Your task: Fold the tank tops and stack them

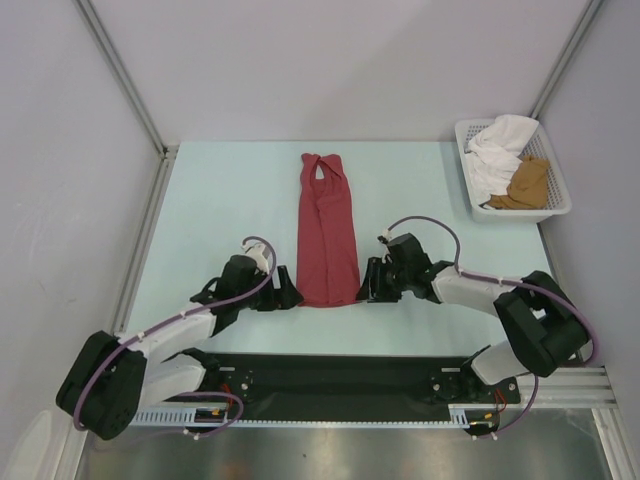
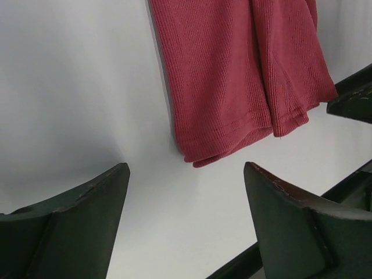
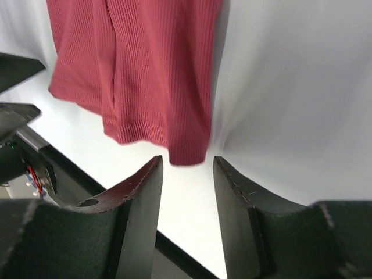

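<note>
Now | left gripper (image 1: pixel 285 296) wide open, empty, just left of hem | right gripper (image 1: pixel 372 283) part-open, empty, just right of hem, corner ahead of tips | dark red tank top (image 1: pixel 327 235) mid-table, long axis near-to-far, both arms about equally close | tan-brown tank top (image 1: pixel 526 183) in far-right basket (image 1: pixel 466 165)

The right gripper (image 3: pixel 187 167) stands parted just before the dark red tank top (image 3: pixel 145 70), apparently not touching.

Open table (image 1: pixel 220 200) flanks the red tank top (image 1: pixel 327 235); the basket (image 1: pixel 522 214) blocks the far-right corner.
</note>
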`<action>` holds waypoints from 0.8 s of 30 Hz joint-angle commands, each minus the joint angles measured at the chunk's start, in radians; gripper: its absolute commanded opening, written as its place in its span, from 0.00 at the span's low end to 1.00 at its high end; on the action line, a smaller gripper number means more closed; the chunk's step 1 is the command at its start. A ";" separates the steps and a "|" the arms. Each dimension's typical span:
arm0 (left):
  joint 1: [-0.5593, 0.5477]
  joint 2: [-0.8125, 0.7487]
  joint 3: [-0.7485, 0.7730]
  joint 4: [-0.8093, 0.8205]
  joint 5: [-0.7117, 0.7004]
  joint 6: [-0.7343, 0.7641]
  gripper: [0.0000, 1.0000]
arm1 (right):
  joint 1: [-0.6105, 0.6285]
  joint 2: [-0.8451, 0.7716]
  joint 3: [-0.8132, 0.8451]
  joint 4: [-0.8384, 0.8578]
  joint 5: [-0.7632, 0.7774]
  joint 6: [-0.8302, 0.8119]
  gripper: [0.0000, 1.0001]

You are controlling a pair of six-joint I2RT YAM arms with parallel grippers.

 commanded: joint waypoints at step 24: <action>-0.105 0.223 0.055 0.125 0.001 -0.145 0.32 | -0.005 0.091 0.033 0.018 -0.056 -0.039 0.05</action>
